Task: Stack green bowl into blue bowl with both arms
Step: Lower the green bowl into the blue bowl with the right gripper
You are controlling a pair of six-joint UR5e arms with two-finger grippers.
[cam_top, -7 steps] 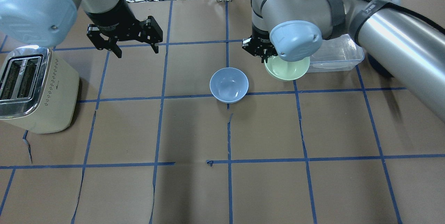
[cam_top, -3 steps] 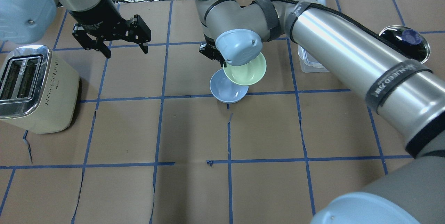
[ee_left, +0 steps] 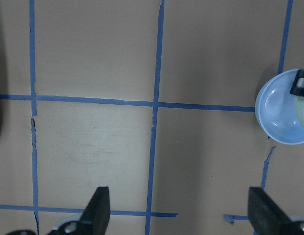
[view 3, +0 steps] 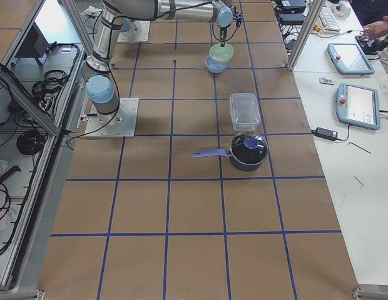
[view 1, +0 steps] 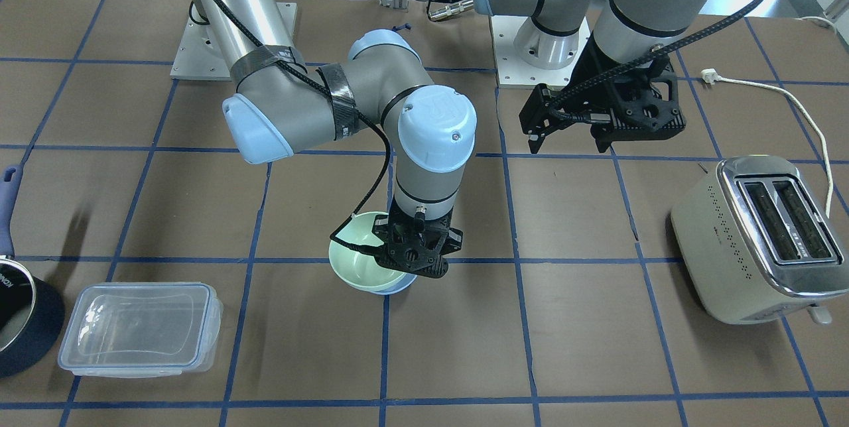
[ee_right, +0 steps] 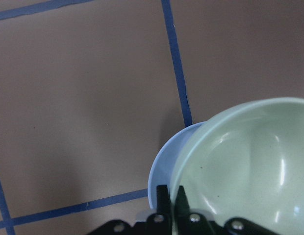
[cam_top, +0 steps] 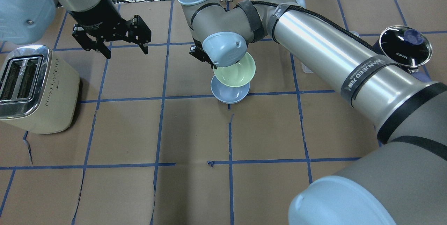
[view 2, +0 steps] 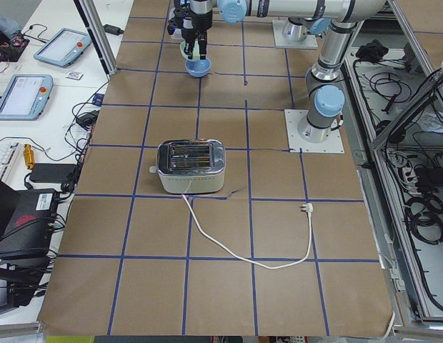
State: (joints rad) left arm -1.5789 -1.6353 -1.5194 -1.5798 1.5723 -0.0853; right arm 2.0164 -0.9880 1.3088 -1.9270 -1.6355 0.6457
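Observation:
My right gripper (view 1: 412, 256) is shut on the rim of the green bowl (cam_top: 234, 74) and holds it just above the blue bowl (cam_top: 230, 94), which stands on the table. The green bowl overlaps most of the blue one; in the front view the green bowl (view 1: 358, 264) hides all but a sliver of the blue bowl (view 1: 402, 286). In the right wrist view the green bowl (ee_right: 250, 166) is pinched at its near rim, with the blue bowl (ee_right: 169, 164) beneath it. My left gripper (cam_top: 122, 45) is open and empty, high over the table's far left; the left wrist view shows the blue bowl (ee_left: 277, 115) at its right edge.
A cream toaster (cam_top: 31, 88) stands at the left edge, its cord trailing off (view 1: 769, 92). A clear lidded container (view 1: 136, 327) and a dark navy pot with a glass lid (cam_top: 405, 45) are on my right side. Brown paper with blue tape lines covers the table (cam_top: 195, 130).
My right arm has carried the green bowl leftward from beside the clear container to over the blue bowl and lowered it. My left gripper shifted slightly left and stays open.

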